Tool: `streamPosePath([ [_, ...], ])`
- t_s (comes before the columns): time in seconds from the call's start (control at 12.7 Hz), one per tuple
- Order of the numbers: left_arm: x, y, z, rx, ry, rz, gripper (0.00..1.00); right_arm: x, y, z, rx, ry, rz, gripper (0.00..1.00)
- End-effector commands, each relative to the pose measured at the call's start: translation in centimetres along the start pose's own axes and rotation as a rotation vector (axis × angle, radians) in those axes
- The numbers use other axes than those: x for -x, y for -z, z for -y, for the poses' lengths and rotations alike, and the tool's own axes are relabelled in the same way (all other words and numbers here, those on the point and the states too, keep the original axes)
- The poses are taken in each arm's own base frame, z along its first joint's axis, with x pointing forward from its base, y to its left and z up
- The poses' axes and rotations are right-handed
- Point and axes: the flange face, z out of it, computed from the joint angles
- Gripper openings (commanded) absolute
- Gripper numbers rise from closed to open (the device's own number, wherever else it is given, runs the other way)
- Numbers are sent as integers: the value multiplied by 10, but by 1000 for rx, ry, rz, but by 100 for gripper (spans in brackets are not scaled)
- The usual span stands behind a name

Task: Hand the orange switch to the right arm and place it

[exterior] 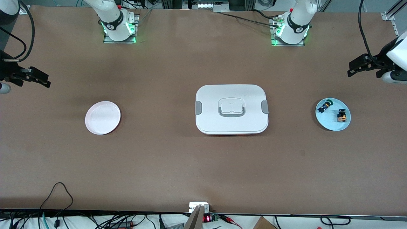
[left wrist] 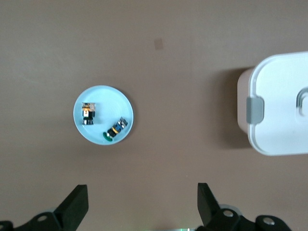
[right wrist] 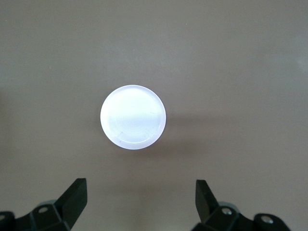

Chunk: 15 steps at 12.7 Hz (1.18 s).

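Observation:
The orange switch (exterior: 341, 116) (left wrist: 88, 113), a tiny black block with an amber part, lies on a light blue plate (exterior: 330, 125) (left wrist: 109, 98) toward the left arm's end of the table. Beside it on the same plate lies a black-and-blue switch with a green cap (exterior: 324, 105) (left wrist: 114, 130). My left gripper (exterior: 349, 68) (left wrist: 142, 192) hangs high over the table beside this plate, open and holding nothing. Over the right arm's end of the table, my right gripper (exterior: 44, 80) (right wrist: 141, 187) is also open and holding nothing, above bare table close to an empty pale pink plate (exterior: 102, 117) (right wrist: 133, 117).
A white lidded box (exterior: 231, 109) (left wrist: 279, 103) with grey clasps and a handle sits mid-table between the two plates. Cables and electronics run along the table edge nearest the front camera. Brown table surface lies around both plates.

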Motion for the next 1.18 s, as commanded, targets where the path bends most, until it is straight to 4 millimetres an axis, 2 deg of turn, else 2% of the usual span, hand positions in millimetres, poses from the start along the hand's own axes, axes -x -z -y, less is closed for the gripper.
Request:
streamPosePath([
  [0.0,-4,-21,16,-3,-192,73,100,-3,5,1,-13,5,0,100],
  [0.08,-6,-34,31,9,-243,96,100,-3,5,1,-13,5,1,100],
  [0.24,-10,-54,45,31,-357,137,100,-2,4,1,-13,5,3,100],
  [0.39,-15,-78,70,60,-485,156,100,-3,5,1,-14,5,1,100],
  [0.63,-26,-117,95,71,-662,184,100,-3,4,1,-14,5,1,100],
  [0.71,-32,-131,102,73,-764,197,100,-3,5,1,-14,5,-1,100],
  [0.86,-37,-166,126,101,-872,205,100,-2,4,2,-13,7,2,100],
  [0.94,-43,-182,129,96,-970,183,100,-3,4,2,-14,0,2,100],
  [1.1,-40,-215,146,71,-1148,128,100,-5,2,14,-12,34,3,100],
])
